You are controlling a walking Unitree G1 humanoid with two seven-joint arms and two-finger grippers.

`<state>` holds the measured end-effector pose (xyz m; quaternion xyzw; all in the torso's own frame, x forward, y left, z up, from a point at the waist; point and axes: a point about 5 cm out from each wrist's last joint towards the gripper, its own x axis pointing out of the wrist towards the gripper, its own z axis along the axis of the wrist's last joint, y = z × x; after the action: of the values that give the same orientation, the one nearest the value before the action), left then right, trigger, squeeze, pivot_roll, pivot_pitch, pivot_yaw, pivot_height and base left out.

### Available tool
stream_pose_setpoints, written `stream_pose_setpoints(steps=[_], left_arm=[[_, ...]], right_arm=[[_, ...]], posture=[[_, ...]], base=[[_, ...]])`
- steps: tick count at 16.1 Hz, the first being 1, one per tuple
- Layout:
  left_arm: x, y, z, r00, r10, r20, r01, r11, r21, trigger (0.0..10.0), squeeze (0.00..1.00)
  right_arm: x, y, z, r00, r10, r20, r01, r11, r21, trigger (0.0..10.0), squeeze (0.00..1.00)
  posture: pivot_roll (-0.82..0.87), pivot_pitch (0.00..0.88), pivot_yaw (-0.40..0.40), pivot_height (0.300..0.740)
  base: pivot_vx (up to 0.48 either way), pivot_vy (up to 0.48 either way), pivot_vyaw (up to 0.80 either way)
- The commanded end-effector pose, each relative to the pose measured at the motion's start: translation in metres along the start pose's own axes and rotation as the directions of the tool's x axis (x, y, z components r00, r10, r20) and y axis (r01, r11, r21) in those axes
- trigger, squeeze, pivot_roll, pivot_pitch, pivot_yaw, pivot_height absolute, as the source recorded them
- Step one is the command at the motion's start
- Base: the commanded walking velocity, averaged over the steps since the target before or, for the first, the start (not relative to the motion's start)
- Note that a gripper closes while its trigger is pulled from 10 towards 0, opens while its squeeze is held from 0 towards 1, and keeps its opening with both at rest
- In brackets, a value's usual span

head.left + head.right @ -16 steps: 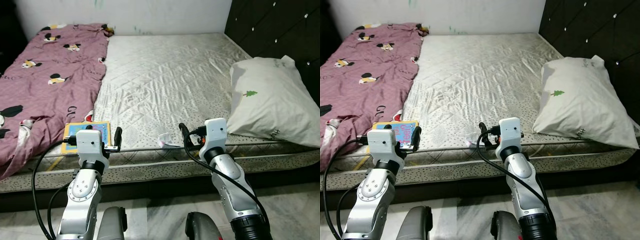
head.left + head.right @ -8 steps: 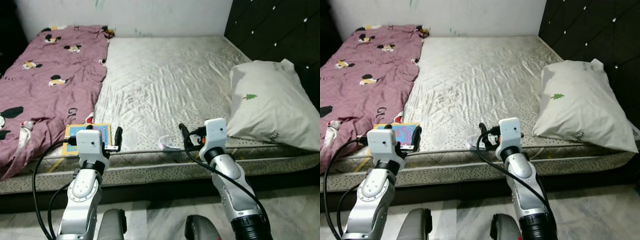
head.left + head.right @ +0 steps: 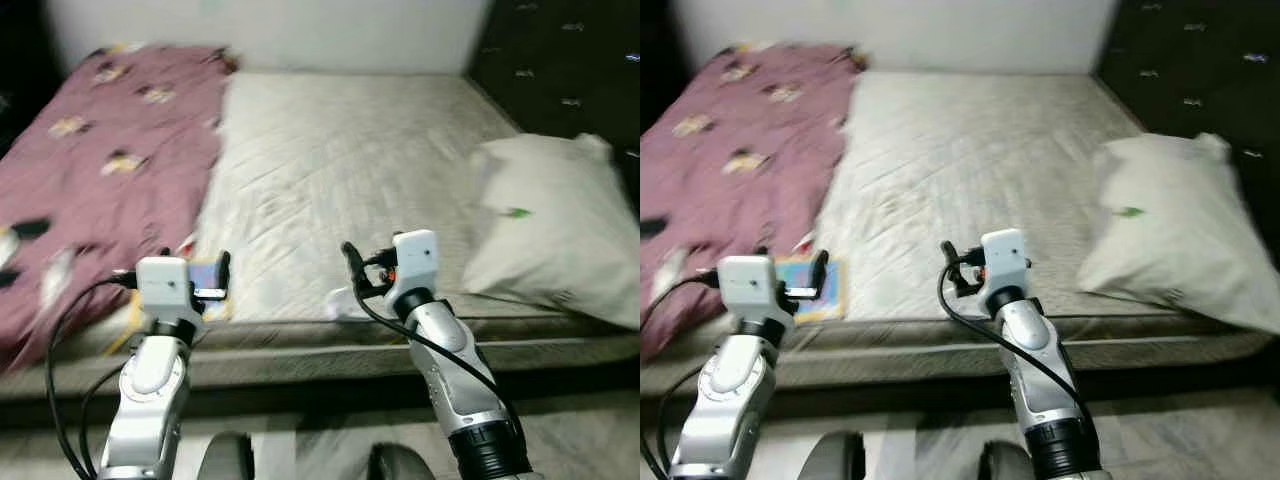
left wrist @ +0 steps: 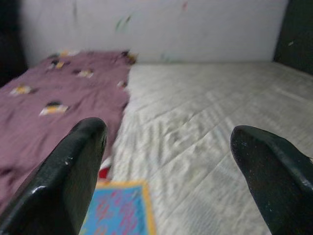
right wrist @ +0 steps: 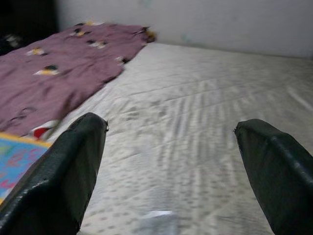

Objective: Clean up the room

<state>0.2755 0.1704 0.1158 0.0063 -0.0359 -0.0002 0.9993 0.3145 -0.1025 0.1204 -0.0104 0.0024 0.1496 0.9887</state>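
Blur softens both head views, yet the layout reads clearly: a bare quilted mattress (image 3: pixel 350 150) spans the middle of the frame, with a maroon cartoon-print blanket (image 3: pixel 90 170) spread over its left part up to the upper left corner, and a white pillow (image 3: pixel 560 240) lying at the right edge against a dark tufted headboard (image 3: pixel 560 70). Near the mattress's front edge, lower left of centre, lies a colourful book (image 3: pixel 815 285) with a yellow border, just beside the blanket's hem. Close to it a small pale scrap (image 3: pixel 345 300) lies on the mattress front edge, at the centre of the frame; what it is cannot be told. Left gripper (image 4: pixel 168 161) is held up before the bed just over the book, its two black fingers (image 4: pixel 73 166) spread wide with nothing between them. Right gripper (image 5: pixel 171 171) is raised at centre, near the scrap, its fingers (image 5: pixel 73 166) likewise spread apart and holding nothing.
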Motion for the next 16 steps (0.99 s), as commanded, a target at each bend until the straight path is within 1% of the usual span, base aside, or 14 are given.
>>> stream_pose_setpoints(steps=[1, 4, 6, 11, 13, 14, 15, 16], left_arm=[[0.001, -0.010, 0.001, 0.999, -0.036, 0.002, 0.036, 0.999, -0.015, 10.0, 0.00], [0.001, -0.012, 0.001, 0.999, -0.039, 0.010, 0.039, 0.999, -0.033, 10.0, 0.00], [0.001, -0.014, 0.004, 0.999, -0.041, 0.027, 0.043, 0.998, -0.052, 10.0, 0.00], [0.002, -0.013, 0.003, 0.999, -0.038, 0.020, 0.039, 0.998, -0.044, 10.0, 0.00], [0.005, -0.013, 0.004, 0.999, -0.040, 0.019, 0.041, 0.998, -0.038, 10.0, 0.00], [0.007, -0.011, 0.007, 0.999, -0.042, 0.027, 0.043, 0.999, -0.027, 10.0, 0.00], [0.008, -0.004, 0.006, 0.999, -0.027, 0.021, 0.028, 0.999, -0.017, 10.0, 0.00], [0.008, -0.001, 0.005, 1.000, -0.020, 0.019, 0.020, 1.000, -0.012, 10.0, 0.00]], right_arm=[[-0.002, -0.010, -0.004, 0.999, -0.033, -0.015, 0.033, 0.999, -0.007, 10.0, 0.00], [-0.002, -0.010, -0.004, 0.999, -0.034, -0.017, 0.034, 0.999, -0.006, 10.0, 0.00], [-0.002, -0.010, -0.004, 0.999, -0.033, -0.017, 0.033, 0.999, -0.007, 10.0, 0.00], [-0.001, -0.009, -0.005, 1.000, -0.019, -0.014, 0.019, 1.000, 0.001, 10.0, 0.00], [0.001, -0.006, -0.004, 1.000, 0.001, -0.012, -0.001, 1.000, -0.002, 10.0, 0.00], [0.000, -0.003, -0.003, 1.000, 0.021, -0.007, -0.021, 1.000, -0.002, 10.0, 0.00], [-0.002, -0.001, -0.004, 0.999, 0.032, -0.011, -0.032, 0.999, -0.001, 10.0, 0.00], [-0.002, -0.001, -0.005, 0.999, 0.033, -0.012, -0.033, 0.999, -0.002, 10.0, 0.00]], posture=[[-0.05, 0.000, -0.017, 0.615], [-0.05, 0.000, -0.017, 0.615], [-0.06, 0.000, -0.017, 0.615], [-0.05, 0.000, -0.012, 0.615], [-0.05, 0.000, -0.012, 0.615], [-0.04, 0.000, -0.009, 0.600], [-0.04, 0.000, -0.009, 0.585], [-0.04, 0.000, -0.013, 0.575]], base=[[0.330, 0.000, 0.00], [0.329, 0.000, 0.00], [0.000, 0.000, 0.00], [0.000, 0.000, 0.00], [0.000, 0.000, 0.00], [0.000, 0.000, 0.00], [0.000, 0.000, 0.00], [0.000, 0.000, 0.00]])
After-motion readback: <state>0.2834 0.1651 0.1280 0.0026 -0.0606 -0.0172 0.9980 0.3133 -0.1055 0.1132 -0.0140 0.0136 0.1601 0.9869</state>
